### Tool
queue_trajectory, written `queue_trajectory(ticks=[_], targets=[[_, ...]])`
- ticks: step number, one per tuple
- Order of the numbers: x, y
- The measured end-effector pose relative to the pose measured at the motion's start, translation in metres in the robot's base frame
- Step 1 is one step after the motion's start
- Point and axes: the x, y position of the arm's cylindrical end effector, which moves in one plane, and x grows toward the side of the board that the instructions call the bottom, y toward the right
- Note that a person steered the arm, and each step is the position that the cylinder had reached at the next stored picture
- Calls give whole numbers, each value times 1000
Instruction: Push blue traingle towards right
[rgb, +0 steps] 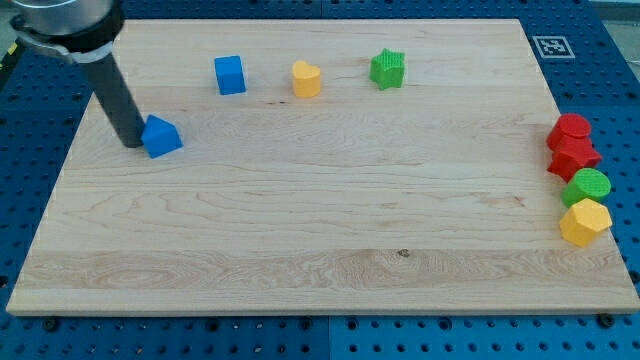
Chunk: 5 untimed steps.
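Note:
The blue triangle (161, 136) lies on the wooden board (320, 230) near the view's left edge. My tip (131, 142) stands right against the triangle's left side, touching or nearly touching it. The dark rod rises from there toward the view's top left corner.
A blue cube (230, 75), a yellow block (306, 78) and a green star (387, 69) sit in a row near the view's top. At the view's right edge lie two red blocks (571, 145), a green round block (587, 186) and a yellow hexagon (585, 221).

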Motion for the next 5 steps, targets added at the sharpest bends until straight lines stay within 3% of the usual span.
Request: queue_trajectory(ticks=[5], targets=[[22, 84]])
